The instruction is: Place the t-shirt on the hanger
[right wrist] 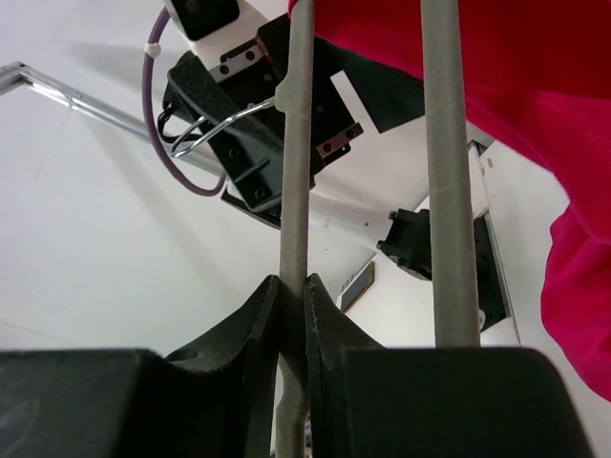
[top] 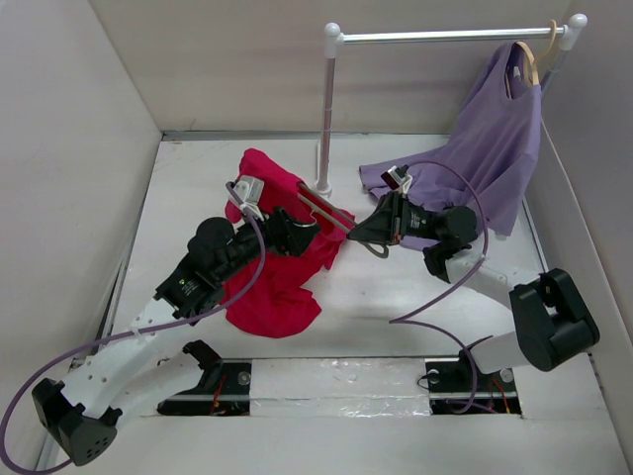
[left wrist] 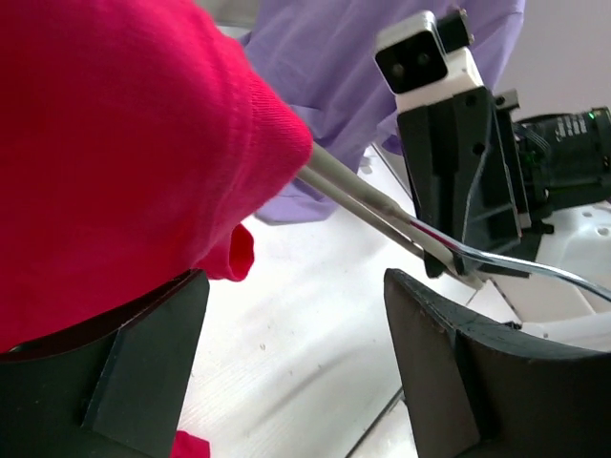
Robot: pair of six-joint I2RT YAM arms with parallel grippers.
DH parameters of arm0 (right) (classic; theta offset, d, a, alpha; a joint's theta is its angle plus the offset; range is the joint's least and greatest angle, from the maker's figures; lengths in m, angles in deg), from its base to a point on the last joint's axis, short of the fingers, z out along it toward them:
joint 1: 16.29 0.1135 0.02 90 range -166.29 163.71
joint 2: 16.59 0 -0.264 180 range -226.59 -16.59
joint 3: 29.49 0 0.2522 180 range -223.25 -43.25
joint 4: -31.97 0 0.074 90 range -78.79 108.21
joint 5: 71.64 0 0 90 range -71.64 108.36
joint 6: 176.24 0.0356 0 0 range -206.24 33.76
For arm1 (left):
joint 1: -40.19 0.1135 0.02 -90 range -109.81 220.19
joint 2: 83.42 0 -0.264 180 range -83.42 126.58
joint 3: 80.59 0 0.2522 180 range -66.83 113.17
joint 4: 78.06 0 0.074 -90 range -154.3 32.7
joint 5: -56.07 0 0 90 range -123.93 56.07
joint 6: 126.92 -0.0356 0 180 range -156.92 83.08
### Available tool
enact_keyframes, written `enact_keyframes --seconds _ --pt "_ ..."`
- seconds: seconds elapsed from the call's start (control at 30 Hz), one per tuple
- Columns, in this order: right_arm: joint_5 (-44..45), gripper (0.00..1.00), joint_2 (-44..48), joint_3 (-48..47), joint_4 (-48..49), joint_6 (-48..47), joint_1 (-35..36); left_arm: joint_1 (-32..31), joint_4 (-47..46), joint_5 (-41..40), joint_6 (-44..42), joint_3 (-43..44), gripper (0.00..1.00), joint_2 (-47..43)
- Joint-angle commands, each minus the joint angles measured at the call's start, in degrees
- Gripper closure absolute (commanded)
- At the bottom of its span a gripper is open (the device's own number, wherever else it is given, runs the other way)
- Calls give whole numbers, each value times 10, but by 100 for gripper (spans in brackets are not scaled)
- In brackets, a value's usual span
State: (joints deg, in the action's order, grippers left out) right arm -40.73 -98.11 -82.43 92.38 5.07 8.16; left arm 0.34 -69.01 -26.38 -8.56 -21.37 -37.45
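Two arms meet mid-table in the top external view. The left gripper [top: 297,234] sits against the t-shirt [top: 272,287], which is heaped on the table [top: 415,307] beneath it. The right gripper [top: 364,233] holds the hanger [top: 326,210] near one end, the far end reaching into the red cloth.

From the left wrist, the fingers [left wrist: 143,382] stand spread wide, closed on nothing. The t-shirt [left wrist: 115,143] drapes over the left-hand finger, and the hanger [left wrist: 382,205] crosses above the gap, one end buried in the fabric.

From the right wrist, the right gripper [right wrist: 291,305] is pinched tight on one hanger [right wrist: 296,191] rod. The second rod runs just beside it, and the t-shirt [right wrist: 535,86] covers both rods' far ends.
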Motion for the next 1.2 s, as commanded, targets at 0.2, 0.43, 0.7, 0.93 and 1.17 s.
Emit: enact_keyframes --seconds 0.2,0.43,0.7,0.93,1.17 --pt "-1 100 69 45 175 -92 -17 0 -77 -150 8 97 33 -30" --pt "-10 100 108 45 111 -127 -17 0 -46 -204 35 135 36 -11" --pt "-4 100 117 50 113 -120 -22 0 -36 -223 60 143 36 -11" --pt "7 100 129 47 73 -157 -27 0 14 -209 109 155 34 17" --pt "22 100 137 24 -21 -224 19 0 -73 -167 136 123 36 41"
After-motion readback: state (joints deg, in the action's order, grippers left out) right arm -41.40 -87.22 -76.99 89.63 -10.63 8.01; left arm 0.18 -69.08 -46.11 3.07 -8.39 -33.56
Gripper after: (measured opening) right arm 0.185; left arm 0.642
